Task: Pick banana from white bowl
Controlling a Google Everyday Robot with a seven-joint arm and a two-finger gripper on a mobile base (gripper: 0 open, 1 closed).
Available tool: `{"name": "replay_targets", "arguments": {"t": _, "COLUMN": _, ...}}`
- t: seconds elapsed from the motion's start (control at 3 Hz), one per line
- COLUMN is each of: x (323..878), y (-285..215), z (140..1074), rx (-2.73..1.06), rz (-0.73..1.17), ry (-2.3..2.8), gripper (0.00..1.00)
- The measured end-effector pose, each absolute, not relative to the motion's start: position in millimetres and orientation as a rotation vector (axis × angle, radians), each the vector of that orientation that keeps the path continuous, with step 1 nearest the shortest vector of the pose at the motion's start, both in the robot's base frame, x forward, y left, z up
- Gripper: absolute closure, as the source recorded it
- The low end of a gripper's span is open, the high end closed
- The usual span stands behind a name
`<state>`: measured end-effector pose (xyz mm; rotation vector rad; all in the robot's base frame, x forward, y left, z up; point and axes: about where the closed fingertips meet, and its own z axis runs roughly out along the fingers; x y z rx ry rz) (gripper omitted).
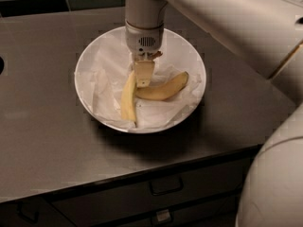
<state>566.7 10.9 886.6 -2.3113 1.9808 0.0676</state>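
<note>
The wide white bowl (90, 65), lined with crumpled white paper, sits on the dark counter. Two bananas lie in it, the right one's lower end meeting the left one's side. The pale yellow, slimmer banana (128, 100) lies to the left and points down toward the bowl's front rim. A deeper-yellow curved banana (165, 89) lies to the right. My gripper (143, 77) hangs straight down from the arm into the bowl, directly over the spot where the two bananas meet. It covers the pale banana's upper end. Whether it touches the fruit is hidden.
The grey countertop (47, 141) surrounds the bowl, with its front edge above dark drawers with handles (165, 186). The robot's white arm (222, 18) crosses the upper right, and its white body (274, 183) fills the lower right corner.
</note>
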Motion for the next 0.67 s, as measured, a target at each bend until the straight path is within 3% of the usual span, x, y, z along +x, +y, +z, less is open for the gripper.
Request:
{"name": "replay_targets", "arguments": {"t": 0.33, "x": 566.8, "y": 11.0, "z": 886.6, "rx": -2.311, "rz": 0.068, "ry": 1.981, "gripper": 0.92}}
{"name": "replay_targets", "arguments": {"t": 0.67, "x": 570.5, "y": 13.2, "z": 888.0, "rx": -2.290, "rz": 0.057, "ry": 1.967, "gripper": 1.00}}
